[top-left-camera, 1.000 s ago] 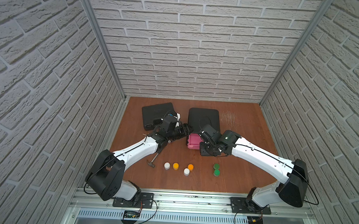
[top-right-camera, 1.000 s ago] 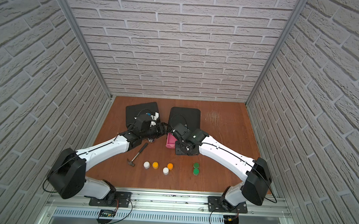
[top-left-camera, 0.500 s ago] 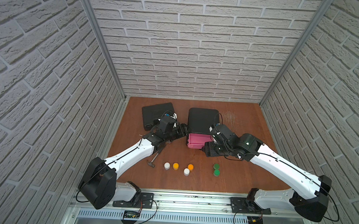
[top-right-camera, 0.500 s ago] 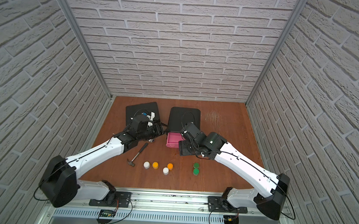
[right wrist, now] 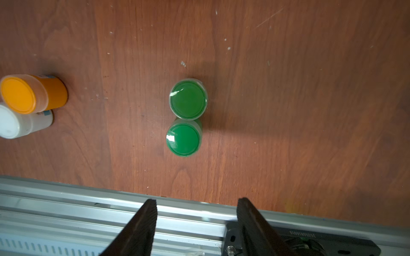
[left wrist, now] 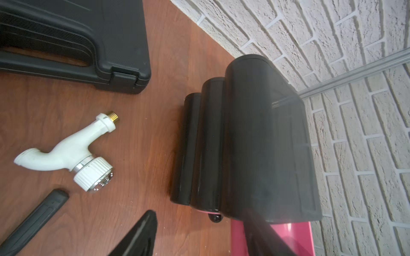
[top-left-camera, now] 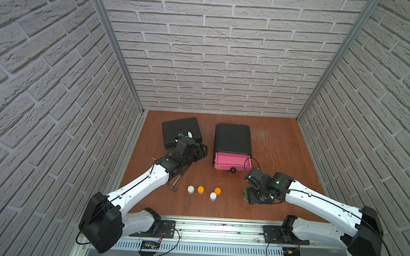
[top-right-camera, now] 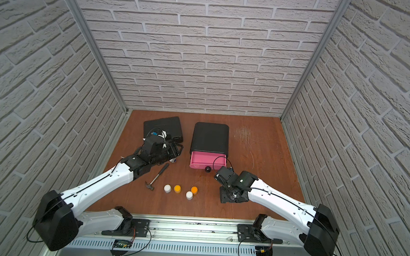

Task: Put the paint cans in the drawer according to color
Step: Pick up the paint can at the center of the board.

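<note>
Looking down in both top views, the drawer chest stands at the back of the table with its top drawer slid out pink towards the arms, while the white cans and orange cans stand in a loose row near the front edge, well apart from it. The left gripper hangs between the black tool case and the chest, and the right gripper sits low over the green cans, of which a top view gives only a sliver. In a top view the hammer lies bare from head to handle. The left wrist view adds what neither overhead picture shows plainly: a white tap lying on the wood beside the case, and the chest's side as three stacked black tiers. Its fingers are spread with nothing between them. The right wrist view alone shows both green cans whole, upright and touching each other, out on the table beyond the parted, unloaded fingers, with one orange and one white can at the picture's edge and the metal rail behind the fingertips
</note>
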`<action>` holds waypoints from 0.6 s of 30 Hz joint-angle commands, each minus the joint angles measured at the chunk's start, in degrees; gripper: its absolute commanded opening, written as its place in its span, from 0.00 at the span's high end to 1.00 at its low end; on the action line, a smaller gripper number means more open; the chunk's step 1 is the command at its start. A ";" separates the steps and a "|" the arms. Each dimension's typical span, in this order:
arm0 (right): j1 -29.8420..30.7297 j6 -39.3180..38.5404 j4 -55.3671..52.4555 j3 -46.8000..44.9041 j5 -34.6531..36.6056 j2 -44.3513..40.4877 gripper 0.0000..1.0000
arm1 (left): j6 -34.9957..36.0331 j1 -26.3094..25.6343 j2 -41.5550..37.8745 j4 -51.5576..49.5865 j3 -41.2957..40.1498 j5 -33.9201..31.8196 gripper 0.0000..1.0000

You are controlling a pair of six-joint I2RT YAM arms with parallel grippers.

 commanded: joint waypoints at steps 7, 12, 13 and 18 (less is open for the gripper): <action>0.33 1.53 10.62 -0.85 -1.58 8.56 0.40 | -1.02 0.81 -1.29 0.47 -1.06 -0.81 0.33; 0.31 0.97 8.69 0.40 1.24 11.47 0.42 | -1.10 0.93 -1.49 0.75 -1.41 -0.43 0.33; 0.33 0.97 8.59 0.42 1.54 11.76 0.42 | -1.09 0.94 -1.51 0.73 -1.45 -0.42 0.33; -0.01 0.62 11.55 -0.30 1.38 13.27 0.42 | -0.97 1.12 -1.31 1.13 -1.54 0.08 0.34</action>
